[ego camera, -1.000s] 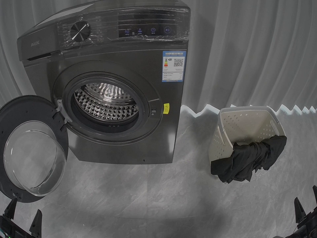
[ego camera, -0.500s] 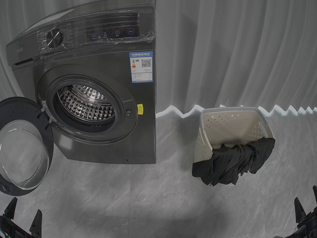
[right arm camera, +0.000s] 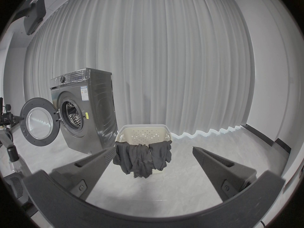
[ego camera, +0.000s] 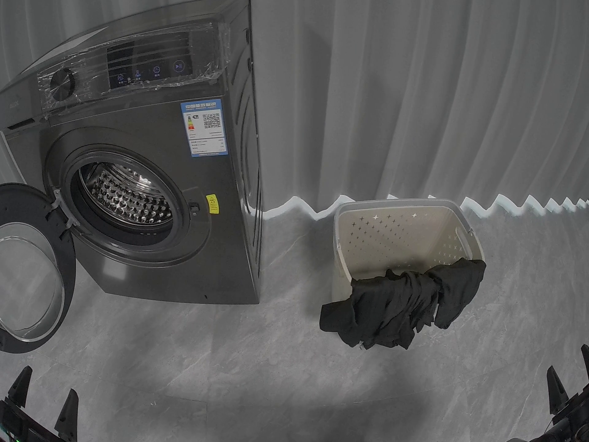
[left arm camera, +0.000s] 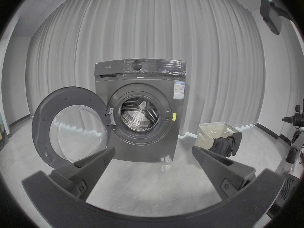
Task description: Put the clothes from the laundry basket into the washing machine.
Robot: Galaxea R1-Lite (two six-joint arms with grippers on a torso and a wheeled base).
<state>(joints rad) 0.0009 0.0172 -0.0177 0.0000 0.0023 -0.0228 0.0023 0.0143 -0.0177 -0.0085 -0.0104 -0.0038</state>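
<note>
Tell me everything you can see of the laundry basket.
The laundry basket is a cream, plastic-looking rectangular tub, its walls pierced by small star-shaped holes, with a handle slot in one side wall. It stands upright on the grey floor, to the right of the washing machine and apart from it, before the white curtain. A black garment drapes over its near rim, hanging down outside.

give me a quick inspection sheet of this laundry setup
surface: grey glossy floor
job's things: washer with door swung open; basket on the floor to its right; dark clothes draped over the basket's near rim
clutter: nothing seen
tools: left tool open, right tool open, both holding nothing, well short of the basket
cables: nothing seen
surroundings: white curtain behind washer and basket
</note>
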